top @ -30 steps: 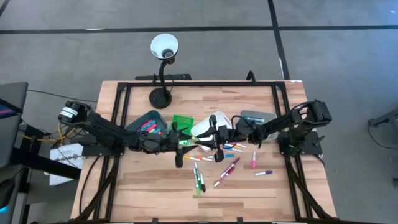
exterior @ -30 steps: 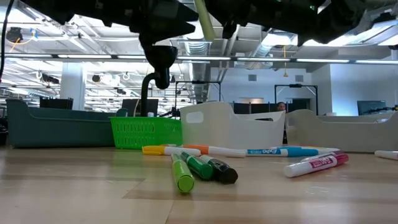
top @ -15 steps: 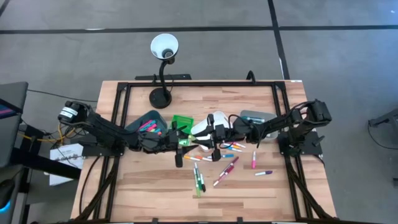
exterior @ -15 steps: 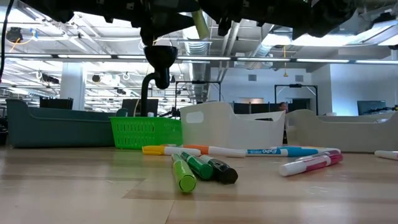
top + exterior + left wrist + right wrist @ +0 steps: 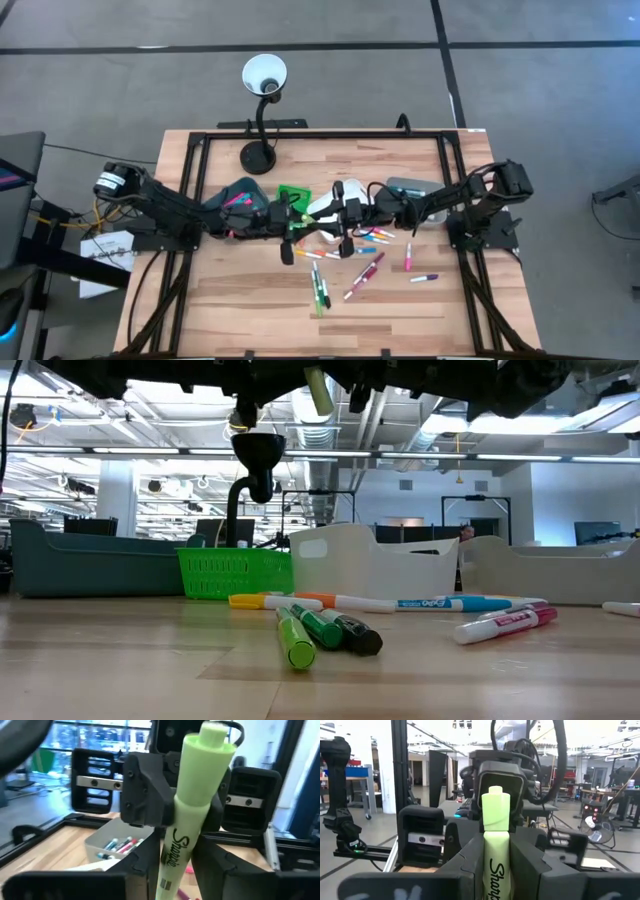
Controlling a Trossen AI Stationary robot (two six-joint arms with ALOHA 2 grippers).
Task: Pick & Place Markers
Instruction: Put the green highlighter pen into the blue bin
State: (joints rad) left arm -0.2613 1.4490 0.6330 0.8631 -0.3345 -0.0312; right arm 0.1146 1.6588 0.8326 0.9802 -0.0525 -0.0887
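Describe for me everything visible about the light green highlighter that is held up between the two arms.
The highlighter is a thick, pale yellow-green pen of smooth plastic, with black "Sharpie" lettering along its barrel and a narrower stepped end. It hangs in the air above the table, tilted, touching no other marker. The right gripper is shut on it, one dark finger on each side of the barrel. The left gripper is at its other end; its fingers are closing on it.
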